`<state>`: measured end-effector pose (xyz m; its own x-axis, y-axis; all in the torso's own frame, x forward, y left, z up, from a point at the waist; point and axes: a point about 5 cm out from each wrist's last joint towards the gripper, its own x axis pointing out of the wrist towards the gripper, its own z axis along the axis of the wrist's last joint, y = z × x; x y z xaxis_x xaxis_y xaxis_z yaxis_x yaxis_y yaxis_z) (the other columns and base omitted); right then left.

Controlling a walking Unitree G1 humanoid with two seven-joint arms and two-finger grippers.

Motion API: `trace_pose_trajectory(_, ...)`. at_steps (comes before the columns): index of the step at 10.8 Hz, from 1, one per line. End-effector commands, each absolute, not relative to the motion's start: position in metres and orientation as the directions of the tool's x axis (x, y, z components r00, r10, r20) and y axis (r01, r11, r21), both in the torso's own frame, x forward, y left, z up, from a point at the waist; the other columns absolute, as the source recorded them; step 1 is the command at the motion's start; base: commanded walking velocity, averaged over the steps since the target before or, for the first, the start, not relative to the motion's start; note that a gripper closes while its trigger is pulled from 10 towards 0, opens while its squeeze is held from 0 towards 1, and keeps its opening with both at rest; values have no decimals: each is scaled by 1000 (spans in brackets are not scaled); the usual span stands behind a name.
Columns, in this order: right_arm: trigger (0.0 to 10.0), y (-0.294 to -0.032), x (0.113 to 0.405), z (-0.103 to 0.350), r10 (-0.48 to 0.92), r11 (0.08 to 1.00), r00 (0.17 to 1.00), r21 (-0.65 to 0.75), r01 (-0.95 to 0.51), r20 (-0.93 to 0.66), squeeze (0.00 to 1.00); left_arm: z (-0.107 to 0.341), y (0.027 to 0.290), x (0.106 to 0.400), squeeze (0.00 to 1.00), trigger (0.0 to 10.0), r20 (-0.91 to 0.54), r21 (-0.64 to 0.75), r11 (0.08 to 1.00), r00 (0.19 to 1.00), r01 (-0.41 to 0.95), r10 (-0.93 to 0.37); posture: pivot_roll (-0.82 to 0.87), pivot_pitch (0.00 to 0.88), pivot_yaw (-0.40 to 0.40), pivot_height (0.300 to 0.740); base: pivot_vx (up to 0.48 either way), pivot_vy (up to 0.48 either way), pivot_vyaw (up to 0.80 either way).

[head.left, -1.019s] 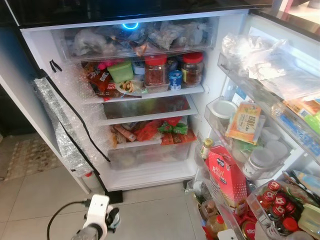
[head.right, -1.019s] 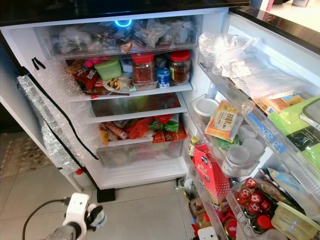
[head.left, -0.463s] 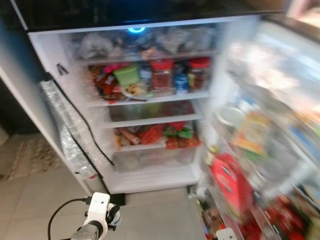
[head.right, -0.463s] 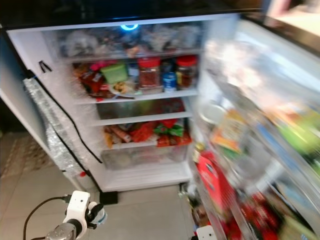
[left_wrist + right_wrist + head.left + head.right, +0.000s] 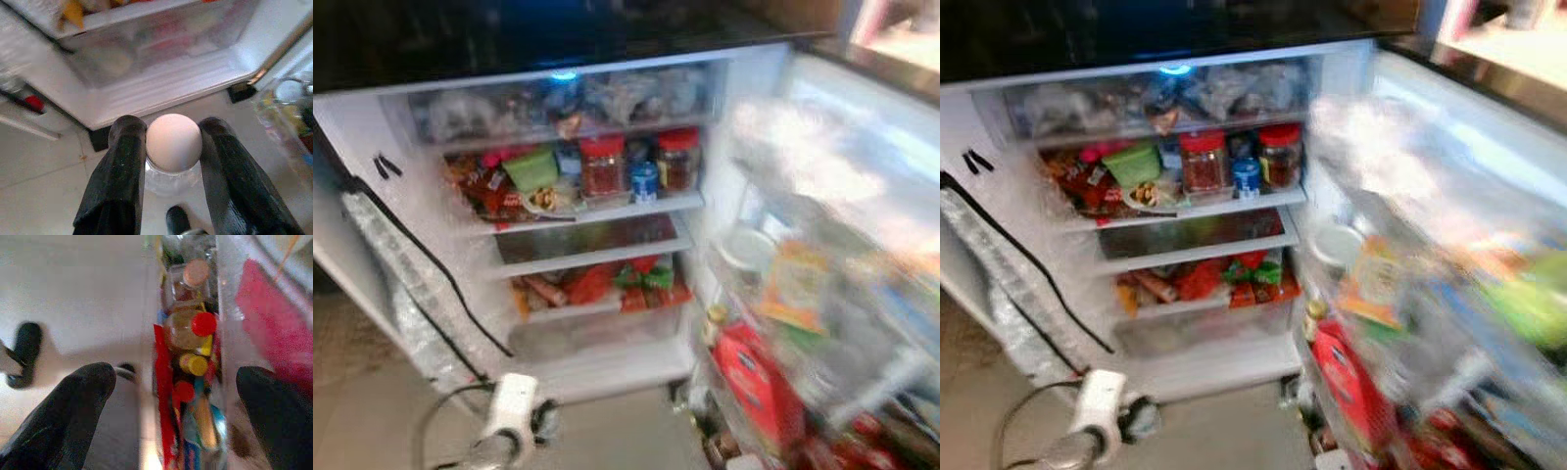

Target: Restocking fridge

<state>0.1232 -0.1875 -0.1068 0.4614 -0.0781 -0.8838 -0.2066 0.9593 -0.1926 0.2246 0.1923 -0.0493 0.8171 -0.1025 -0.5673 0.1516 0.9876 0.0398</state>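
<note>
Two black fingers (image 5: 122,181) of the left gripper (image 5: 172,147) clench a white-lidded jar (image 5: 173,147) above the floor (image 5: 44,196), before the open fridge (image 5: 607,343); the right gripper (image 5: 171,401), jaws released, hangs beside door-shelf bottles (image 5: 193,333); red-lidded jars (image 5: 603,166) stand on an inner shelf.

We face the open fridge (image 5: 1332,78): two red-lidded jars (image 5: 1203,162) shelved above a red carton (image 5: 1337,377) in its blurred door, our left arm (image 5: 1097,416) low before it.
</note>
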Motion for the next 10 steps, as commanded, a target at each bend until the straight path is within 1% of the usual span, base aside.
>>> trace_pose_trajectory(1, 10000, -192, 135, -102, -94, 956, 497, -218, -196, -862, 0, -50, 193, 222, 0, 10000, -569, 40, 988, 817, 146, -97, 0, 0, 16, 740, 266, 0, 0)
trace_pose_trajectory(8, 10000, -187, 131, -104, -59, 958, 488, -187, -217, -871, 0, -44, 191, 231, 0, 10000, -525, 42, 987, 844, 153, -109, -2, 0, 19, 740, 263, 0, 0)
trace_pose_trajectory(9, 10000, -185, 132, -104, -51, 953, 489, -189, -236, -871, 0, -43, 191, 231, 0, 10000, -524, 43, 987, 845, 153, -108, -2, 0, 19, 740, 262, 0, 425)
trace_pose_trajectory(10, 10000, -185, 131, -104, -47, 953, 488, -186, -240, -872, 0, -43, 192, 231, 0, 10000, -523, 44, 987, 845, 152, -107, -3, 0, 20, 740, 266, 0, 800)
